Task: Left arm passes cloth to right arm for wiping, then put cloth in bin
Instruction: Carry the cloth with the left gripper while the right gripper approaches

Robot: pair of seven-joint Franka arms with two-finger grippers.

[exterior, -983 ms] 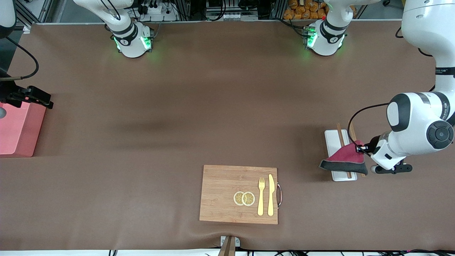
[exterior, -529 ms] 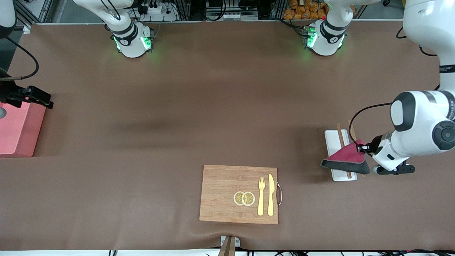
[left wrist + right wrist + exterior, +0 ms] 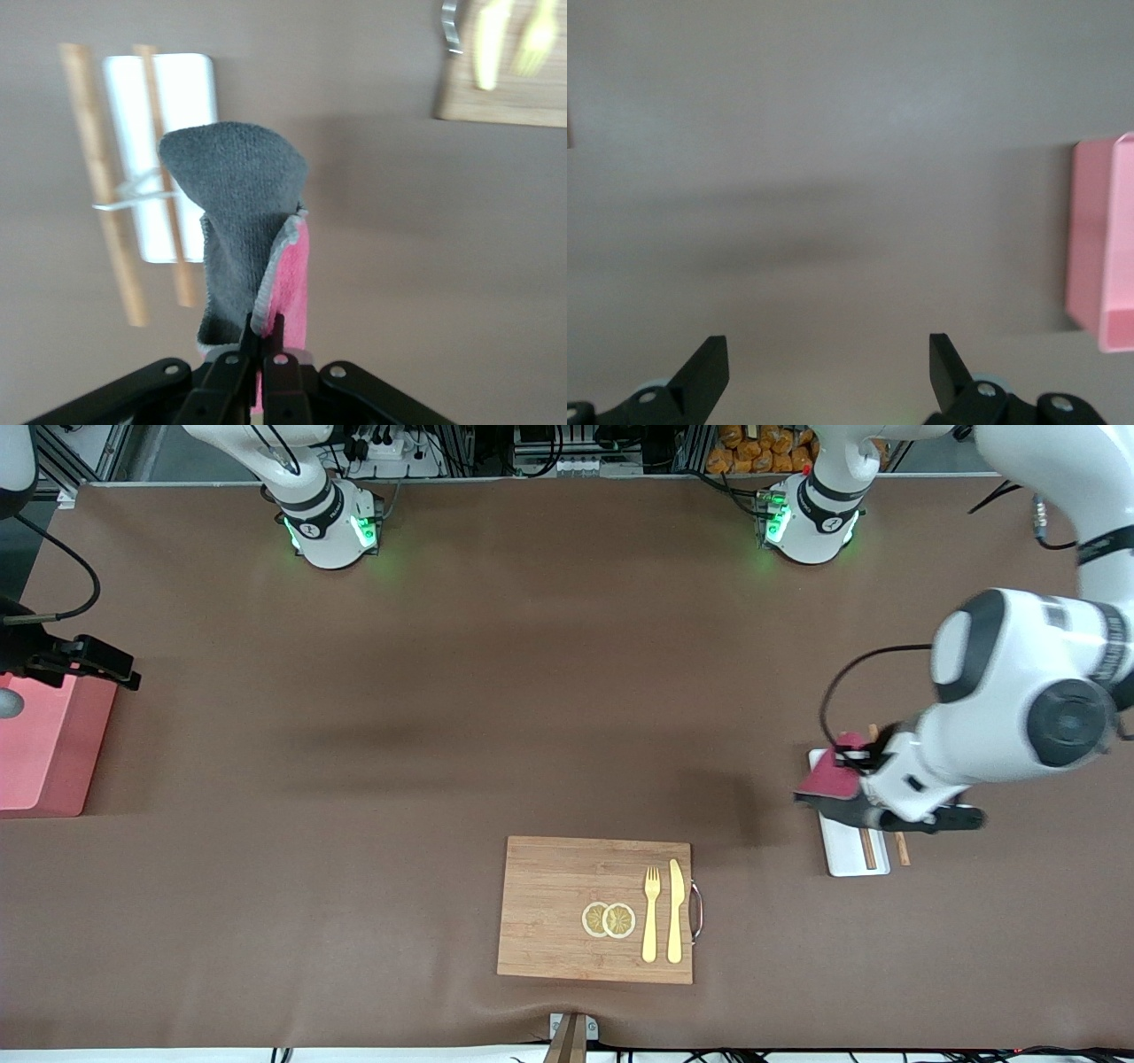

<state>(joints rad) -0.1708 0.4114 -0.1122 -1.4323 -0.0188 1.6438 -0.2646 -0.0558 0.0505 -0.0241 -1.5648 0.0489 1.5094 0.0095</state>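
Note:
My left gripper (image 3: 853, 761) is shut on one edge of the maroon-red cloth (image 3: 827, 780), which hangs in the air over the white tray's (image 3: 842, 852) end. In the left wrist view the cloth (image 3: 241, 205) hangs folded from the closed fingers (image 3: 264, 335), grey side out with a pink edge. The pink bin (image 3: 40, 755) stands at the right arm's end of the table. My right gripper (image 3: 106, 666) hovers beside the bin, open and empty. The right wrist view shows its two fingertips (image 3: 710, 365) wide apart over bare table, with the bin's wall (image 3: 1097, 248) at the edge.
Brown chopsticks (image 3: 869, 849) lie on and beside the white tray. A wooden board (image 3: 549, 908) with two lemon slices, a yellow fork (image 3: 651, 914) and a knife lies near the front edge. Both arm bases stand along the table's back edge.
My left gripper has risen with the cloth and shifted toward the right arm's end, lifting the cloth off the tray. The right gripper has barely moved.

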